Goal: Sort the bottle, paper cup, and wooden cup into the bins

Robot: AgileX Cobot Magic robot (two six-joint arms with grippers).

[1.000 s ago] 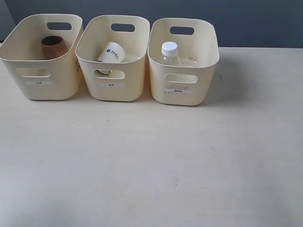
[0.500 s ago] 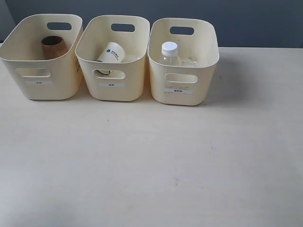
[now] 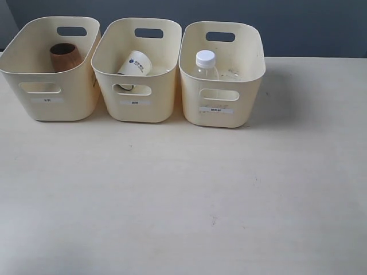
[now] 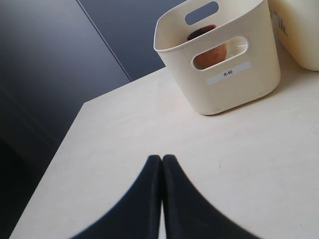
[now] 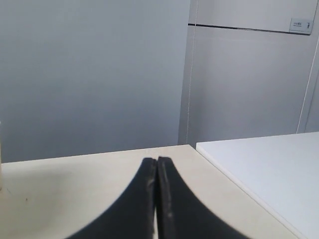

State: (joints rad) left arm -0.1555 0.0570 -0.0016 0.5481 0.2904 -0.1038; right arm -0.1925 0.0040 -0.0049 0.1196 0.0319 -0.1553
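Observation:
Three cream-yellow bins stand in a row at the back of the table. The wooden cup (image 3: 65,57) sits in the left bin (image 3: 51,106). The paper cup (image 3: 135,63) lies tilted in the middle bin (image 3: 137,109). The bottle (image 3: 206,64) stands upright in the right bin (image 3: 221,114). Neither arm shows in the exterior view. In the left wrist view my left gripper (image 4: 162,158) is shut and empty, apart from the left bin (image 4: 234,92), where the wooden cup (image 4: 210,55) shows through the handle cutout. My right gripper (image 5: 156,160) is shut and empty over bare table.
The beige table (image 3: 183,195) stretches in front of the bins. A dark wall runs behind them. In the right wrist view a white table (image 5: 269,169) adjoins the beige one, with a grey wall beyond.

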